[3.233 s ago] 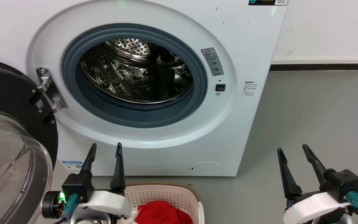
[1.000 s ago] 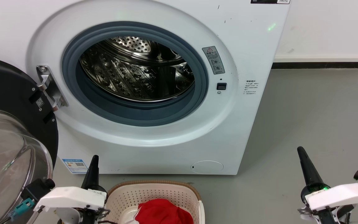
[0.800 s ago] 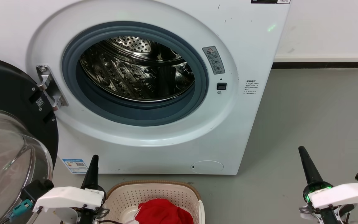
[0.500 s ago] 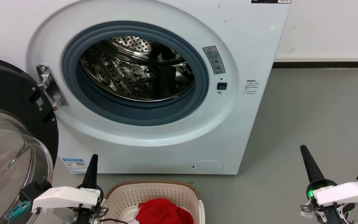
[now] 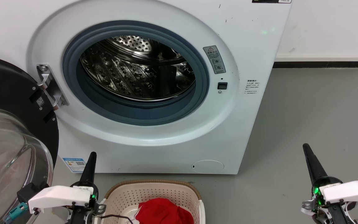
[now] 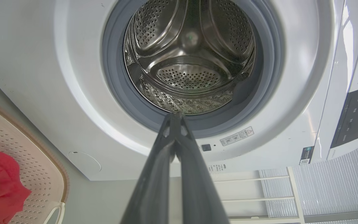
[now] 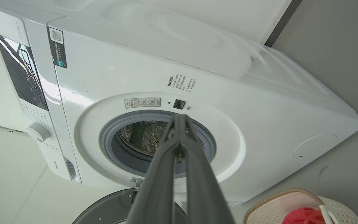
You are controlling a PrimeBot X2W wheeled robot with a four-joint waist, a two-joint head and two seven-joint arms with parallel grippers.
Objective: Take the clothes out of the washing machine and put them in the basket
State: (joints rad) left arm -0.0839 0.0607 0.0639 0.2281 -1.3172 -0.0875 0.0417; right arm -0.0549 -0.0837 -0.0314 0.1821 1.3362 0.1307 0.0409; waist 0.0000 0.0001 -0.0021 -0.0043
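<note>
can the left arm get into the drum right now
Probably yes. The door is swung wide open to the left, and nothing stands between the left claw and the drum. The claw is shut and is held up about level with the drum opening, so it would not have to rise first.

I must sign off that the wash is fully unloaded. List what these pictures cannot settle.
Steel drum, lowest front strip: head view, hidden behind the grey door ring.
Basket, near half: head view, cut off by the bottom edge.
Red clothes: head view, cut off by the same edge, so the number of garments cannot be told.
Warning label: head view, print too small to read.
</note>
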